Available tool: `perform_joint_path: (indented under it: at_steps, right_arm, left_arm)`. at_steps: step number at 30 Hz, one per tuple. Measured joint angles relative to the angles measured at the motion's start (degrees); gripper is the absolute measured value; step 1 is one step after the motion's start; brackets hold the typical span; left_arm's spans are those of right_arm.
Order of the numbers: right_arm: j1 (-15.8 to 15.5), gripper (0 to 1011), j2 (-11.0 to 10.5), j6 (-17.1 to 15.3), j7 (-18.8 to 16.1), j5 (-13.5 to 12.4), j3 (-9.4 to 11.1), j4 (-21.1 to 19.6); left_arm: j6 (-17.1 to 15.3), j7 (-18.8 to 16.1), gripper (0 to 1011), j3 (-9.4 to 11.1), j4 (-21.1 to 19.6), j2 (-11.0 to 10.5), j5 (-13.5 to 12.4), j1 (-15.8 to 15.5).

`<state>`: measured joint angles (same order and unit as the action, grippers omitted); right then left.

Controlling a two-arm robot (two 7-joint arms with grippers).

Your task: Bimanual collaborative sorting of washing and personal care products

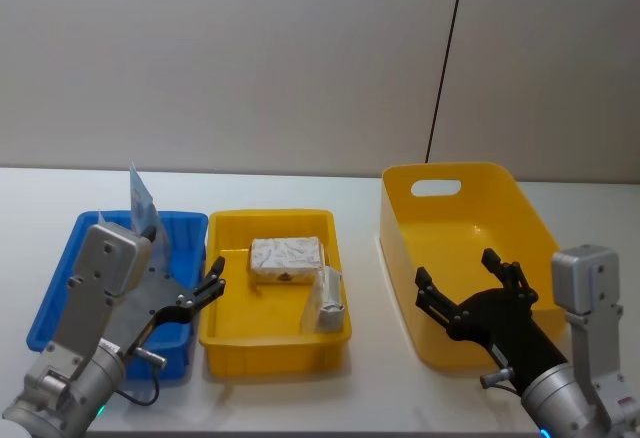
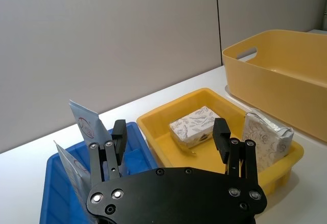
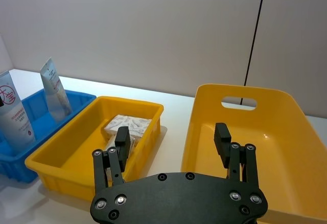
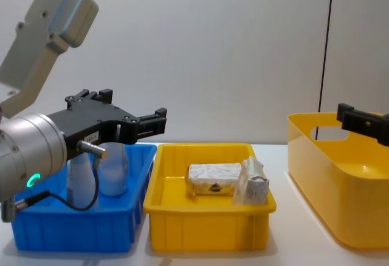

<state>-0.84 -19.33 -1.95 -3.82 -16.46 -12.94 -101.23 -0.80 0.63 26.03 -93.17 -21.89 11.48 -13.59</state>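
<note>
The whitish wrapped bar [image 1: 286, 257] lies flat in the middle of the yellow tray [image 1: 270, 358], in the lower centre of the head view. Just beside it, near the tray's right wall, the whitish crinkled packet [image 1: 329, 300] stands on its end. At the left of the frame two tubes stand upright in the blue tray [image 1: 55, 288]: the light-blue tube with a red round logo [image 3: 13, 114] and, a little apart from it, the pale blue tube [image 3: 54, 88].

The left gripper [image 2: 169, 129] hangs above the blue tray at the lower left, its fingers spread wide with nothing between them; one fingertip reaches toward the border of the two trays. The right gripper [image 3: 171, 132] is at the lower right, above the near part of the deep yellow bin [image 1: 470, 238], also spread wide and holding nothing. All three containers rest side by side on the white table [image 1: 360, 388].
</note>
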Motion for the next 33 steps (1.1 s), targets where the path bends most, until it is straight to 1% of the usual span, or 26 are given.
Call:
perform_joint_path:
  at_steps: [24,29,32,33]
  right_arm:
    - [0.0,1004,0.1,0.0,0.0,0.0,0.0,0.0]
    - [0.4,1004,0.7,-0.7,0.3,0.4,-0.5,0.2]
    - [1.0,1004,1.7,-2.0,1.2,1.1,-1.2,0.5]
    - [1.0,1004,1.7,-2.0,1.2,1.1,-1.2,0.5]
  left_arm:
    - [0.0,0.0,1001,0.0,0.0,0.0,0.0,0.0]
    - [0.0,0.0,1001,0.0,0.0,0.0,0.0,0.0]
    - [0.0,0.0,1001,0.0,0.0,0.0,0.0,0.0]
    - [0.0,0.0,1001,0.0,0.0,0.0,0.0,0.0]
